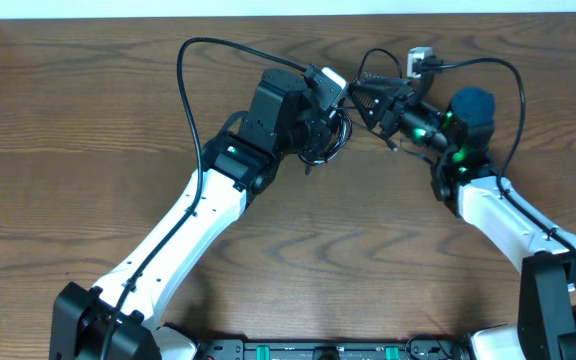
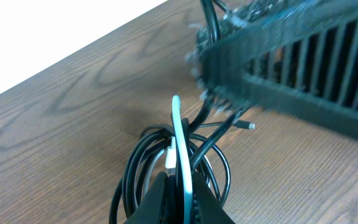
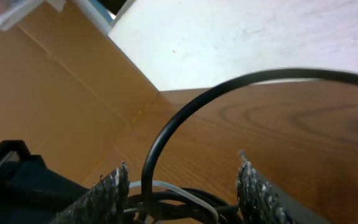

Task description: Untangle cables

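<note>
The cables (image 1: 335, 137) hang as a tangled bundle above the table's centre back, between my two grippers. My left gripper (image 1: 318, 130) is shut on the white cable (image 2: 179, 130), which stands up as a nearly straight strand between its jaws (image 2: 178, 177). Black cable coils (image 2: 131, 174) hang around that grip. My right gripper (image 1: 365, 98) reaches into the bundle from the right. Its textured fingers (image 3: 114, 193) stand apart with a black cable loop (image 3: 166, 130) and the white cable (image 3: 188, 194) between them (image 3: 182, 186). In the left wrist view the right gripper's finger (image 2: 278, 56) fills the upper right.
A small white camera is mounted on the arm behind the right gripper. A cardboard box (image 3: 55, 93) stands at the table's far left. Thick black arm wires (image 1: 183, 70) arc above both wrists.
</note>
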Action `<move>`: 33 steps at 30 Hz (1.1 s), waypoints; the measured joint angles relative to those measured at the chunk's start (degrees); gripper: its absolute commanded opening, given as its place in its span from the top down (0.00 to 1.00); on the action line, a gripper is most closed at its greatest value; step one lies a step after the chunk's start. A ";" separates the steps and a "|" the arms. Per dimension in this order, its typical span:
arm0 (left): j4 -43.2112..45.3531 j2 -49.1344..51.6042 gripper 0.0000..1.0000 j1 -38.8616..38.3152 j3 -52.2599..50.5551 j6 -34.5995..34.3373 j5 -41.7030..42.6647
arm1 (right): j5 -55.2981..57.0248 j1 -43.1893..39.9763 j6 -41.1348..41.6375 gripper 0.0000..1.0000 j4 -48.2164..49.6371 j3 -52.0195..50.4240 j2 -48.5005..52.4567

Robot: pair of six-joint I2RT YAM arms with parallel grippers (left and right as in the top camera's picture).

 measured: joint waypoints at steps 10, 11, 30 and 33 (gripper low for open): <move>-0.09 0.00 0.93 0.00 0.00 0.00 0.22 | 12.48 5.35 -0.02 0.99 -6.78 0.00 0.00; -0.09 0.00 0.92 0.00 0.00 0.00 0.24 | 12.85 5.46 -0.02 0.99 -6.75 0.00 0.00; -8.79 -0.04 0.92 1.73 0.00 -15.28 -21.16 | -3.69 0.02 7.96 0.99 12.68 -0.09 0.07; -10.99 -0.04 0.93 3.56 0.00 -17.49 -22.51 | -7.52 -3.32 10.75 0.99 14.53 -0.09 0.07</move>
